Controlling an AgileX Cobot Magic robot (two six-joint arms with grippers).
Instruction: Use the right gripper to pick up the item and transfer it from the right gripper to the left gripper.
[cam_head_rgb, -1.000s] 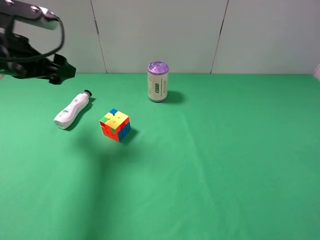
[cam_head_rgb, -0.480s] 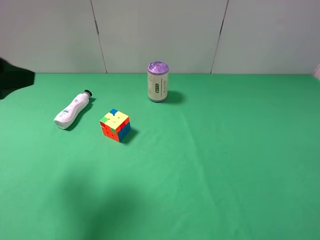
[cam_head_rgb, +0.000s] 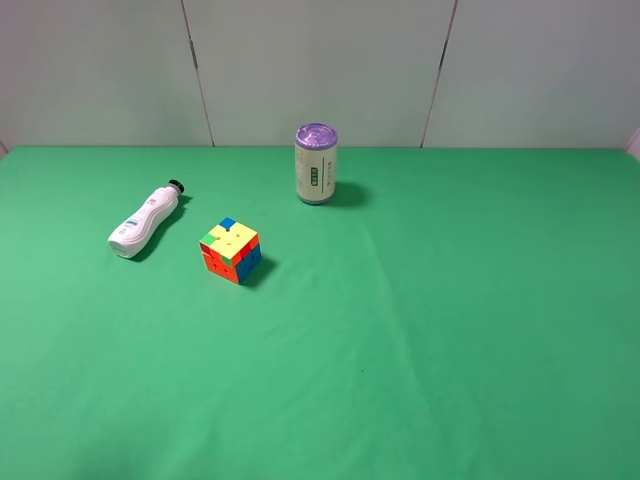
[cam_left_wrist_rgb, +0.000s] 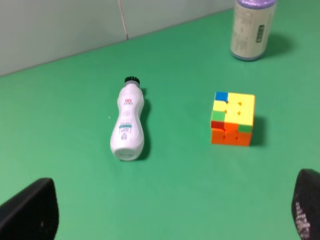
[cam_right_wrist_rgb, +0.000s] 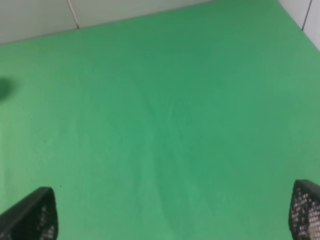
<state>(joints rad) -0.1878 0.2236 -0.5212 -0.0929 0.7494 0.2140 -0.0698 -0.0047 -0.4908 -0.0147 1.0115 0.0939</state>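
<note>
The item, a small white waisted bottle (cam_head_rgb: 145, 220) with a black cap, lies on its side on the green table at the left, cap toward the back wall. The left wrist view shows the bottle (cam_left_wrist_rgb: 128, 123) ahead of my left gripper (cam_left_wrist_rgb: 170, 212), whose black fingertips (cam_left_wrist_rgb: 31, 210) stand wide apart with nothing between them. My right gripper (cam_right_wrist_rgb: 172, 215) is open too, and its fingertips (cam_right_wrist_rgb: 32, 215) frame only bare green cloth. Neither gripper appears in the exterior high view.
A multicoloured puzzle cube (cam_head_rgb: 231, 250) sits just right of the bottle. A purple-lidded can (cam_head_rgb: 316, 164) stands upright near the back wall. The cube (cam_left_wrist_rgb: 232, 119) and can (cam_left_wrist_rgb: 252, 27) also show in the left wrist view. Green cloth (cam_head_rgb: 450, 330) covers the table.
The left arm, seen at the upper left of the exterior high view a second ago, has drawn back to the left and out of that view. The objects have not moved.
</note>
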